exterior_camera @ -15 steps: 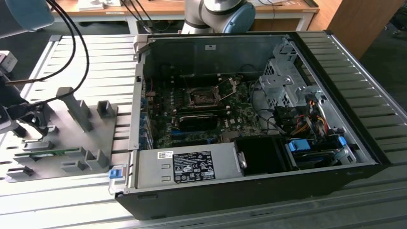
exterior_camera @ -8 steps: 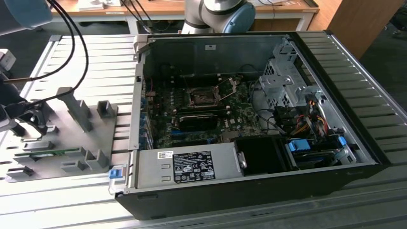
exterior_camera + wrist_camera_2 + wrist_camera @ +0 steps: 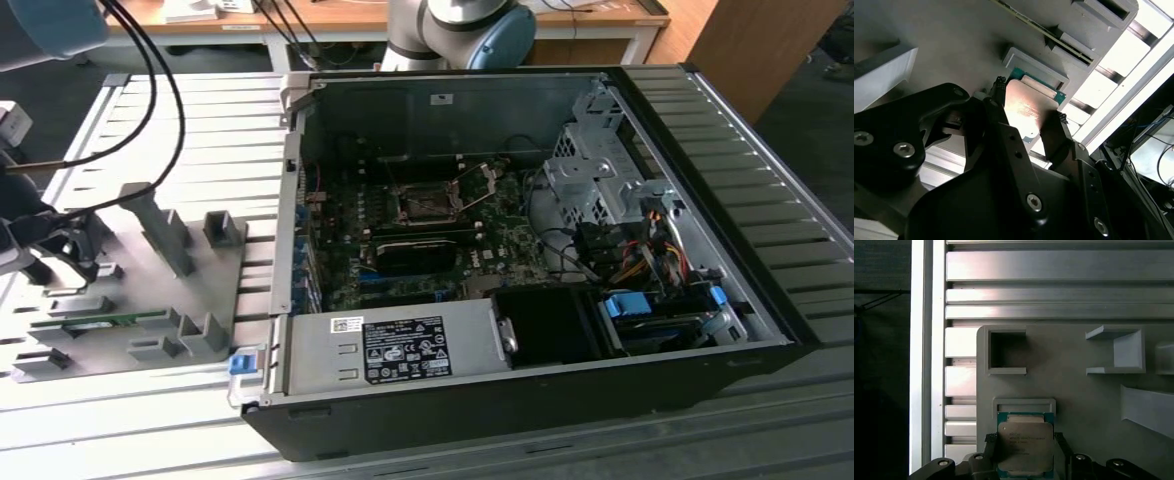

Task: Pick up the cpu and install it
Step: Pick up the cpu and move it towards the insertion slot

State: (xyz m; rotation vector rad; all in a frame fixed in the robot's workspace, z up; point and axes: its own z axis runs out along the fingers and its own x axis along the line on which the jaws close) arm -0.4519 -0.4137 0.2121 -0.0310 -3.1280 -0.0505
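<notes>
The cpu (image 3: pixel 1025 445), a small square chip with a silver top on a green board, lies on the grey tray (image 3: pixel 1079 405) against a low bracket. In both wrist views my gripper (image 3: pixel 1025 460) has a black finger on each of two opposite edges of the cpu (image 3: pixel 1026 107), and the fingers (image 3: pixel 998 87) look pressed against it. In the exterior view the gripper (image 3: pixel 60 262) hangs low over the tray (image 3: pixel 200 290) at the exterior view's left. The motherboard socket (image 3: pixel 430 203) stands open inside the computer case (image 3: pixel 534 250), well to the right of the gripper.
Grey upright holders (image 3: pixel 167 235) rise from the tray close to the gripper. A green memory strip (image 3: pixel 100 320) lies near the tray's front. Black cables (image 3: pixel 147 100) hang above the tray. The slatted metal table (image 3: pixel 747 130) carries both tray and case.
</notes>
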